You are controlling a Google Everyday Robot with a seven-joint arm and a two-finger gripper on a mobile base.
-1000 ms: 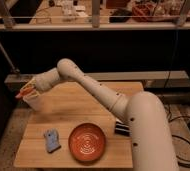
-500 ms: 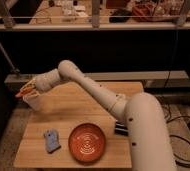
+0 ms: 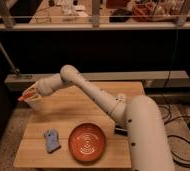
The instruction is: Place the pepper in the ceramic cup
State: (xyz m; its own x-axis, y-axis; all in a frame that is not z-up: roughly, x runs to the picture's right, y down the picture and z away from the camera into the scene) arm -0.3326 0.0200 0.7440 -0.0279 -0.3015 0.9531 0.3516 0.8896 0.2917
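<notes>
The off-white ceramic cup [image 3: 35,104] stands at the far left edge of the wooden table [image 3: 88,110]. My gripper [image 3: 32,94] hangs right over the cup's mouth at the end of the white arm. The small orange-red pepper [image 3: 25,96] sticks out leftwards at the gripper's tip, level with the cup's rim. The pepper is still held.
A wide orange-brown ribbed bowl [image 3: 88,142] sits near the table's front edge. A small blue-grey object [image 3: 51,140] lies to its left. A rail and dark shelving run behind the table. Cables lie on the floor at the right.
</notes>
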